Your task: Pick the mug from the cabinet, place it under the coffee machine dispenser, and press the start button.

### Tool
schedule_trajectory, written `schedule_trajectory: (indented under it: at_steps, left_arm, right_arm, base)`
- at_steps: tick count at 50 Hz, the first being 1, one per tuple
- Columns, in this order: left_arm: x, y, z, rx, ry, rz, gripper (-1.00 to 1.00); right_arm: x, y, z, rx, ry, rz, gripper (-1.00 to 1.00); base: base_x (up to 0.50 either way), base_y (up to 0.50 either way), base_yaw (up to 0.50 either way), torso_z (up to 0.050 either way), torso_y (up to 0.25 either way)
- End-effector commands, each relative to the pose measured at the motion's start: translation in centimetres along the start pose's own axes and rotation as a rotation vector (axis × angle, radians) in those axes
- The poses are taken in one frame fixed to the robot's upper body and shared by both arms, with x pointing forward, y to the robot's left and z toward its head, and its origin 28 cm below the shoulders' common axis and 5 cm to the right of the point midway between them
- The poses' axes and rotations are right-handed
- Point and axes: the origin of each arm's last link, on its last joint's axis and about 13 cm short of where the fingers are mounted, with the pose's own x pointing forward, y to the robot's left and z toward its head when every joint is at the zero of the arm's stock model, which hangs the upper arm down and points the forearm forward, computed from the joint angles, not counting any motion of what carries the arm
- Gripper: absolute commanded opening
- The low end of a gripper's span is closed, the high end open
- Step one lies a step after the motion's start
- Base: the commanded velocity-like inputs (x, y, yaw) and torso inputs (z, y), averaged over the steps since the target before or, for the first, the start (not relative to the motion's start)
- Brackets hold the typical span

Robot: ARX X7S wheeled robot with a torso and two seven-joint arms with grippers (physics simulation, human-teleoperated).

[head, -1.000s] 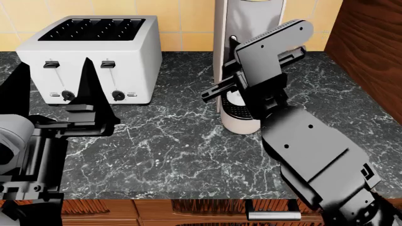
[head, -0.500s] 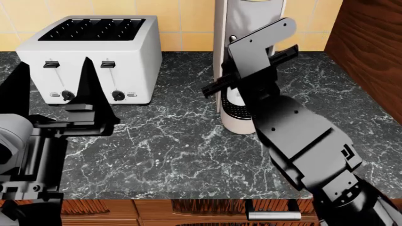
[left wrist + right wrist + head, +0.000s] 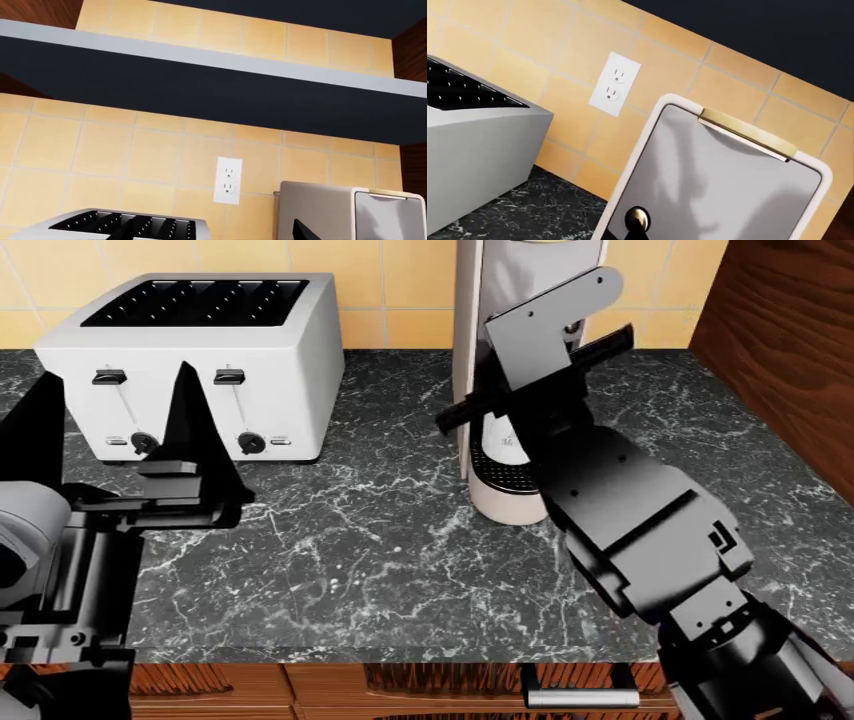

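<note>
The white mug (image 3: 505,445) with a dark logo stands in the recess of the silver-grey coffee machine (image 3: 527,270), on its dark drip tray (image 3: 497,472). My right arm (image 3: 547,325) reaches up in front of the machine and hides most of the mug. In the right wrist view the right gripper (image 3: 635,236) shows as one dark tip at the round brass button (image 3: 638,218) on the machine's front (image 3: 727,175); its fingers look closed together. My left gripper (image 3: 120,445) is open and empty, held upright in front of the toaster.
A wide white four-slot toaster (image 3: 200,350) stands left of the machine on the dark marble counter (image 3: 360,560). A wooden cabinet side (image 3: 787,350) rises at the right. A wall outlet (image 3: 614,83) sits on the tiled backsplash. A drawer handle (image 3: 581,698) is below the counter's edge.
My right arm has moved up and in toward the machine's front, and the wrist has swung left. More of the mug's logo shows. The left arm has not moved.
</note>
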Motion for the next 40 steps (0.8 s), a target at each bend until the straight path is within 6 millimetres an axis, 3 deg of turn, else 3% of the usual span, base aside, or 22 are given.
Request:
schedule_trajectory:
  at_steps: [1, 22, 40]
  left_arm:
    - [-0.1, 0.0, 0.0, -0.002, 0.002, -0.002, 1.0]
    - [0.1, 0.1, 0.1, -0.006, -0.001, 0.003, 1.0]
    - [0.1, 0.2, -0.1, -0.008, 0.005, 0.004, 1.0]
  right_arm:
    - [0.4, -0.2, 0.1, -0.002, -0.001, -0.006, -1.0]
    - [1.0, 0.4, -0.5, 0.007, 0.027, 0.046, -1.0]
    - [1.6, -0.2, -0.8, -0.017, 0.035, -0.006, -1.0]
  base:
    - [0.0, 0.0, 0.0, 0.0, 0.0]
    - [0.0, 0.0, 0.0, 0.0, 0.0]
    - [0.0, 0.0, 0.0, 0.0, 0.0]
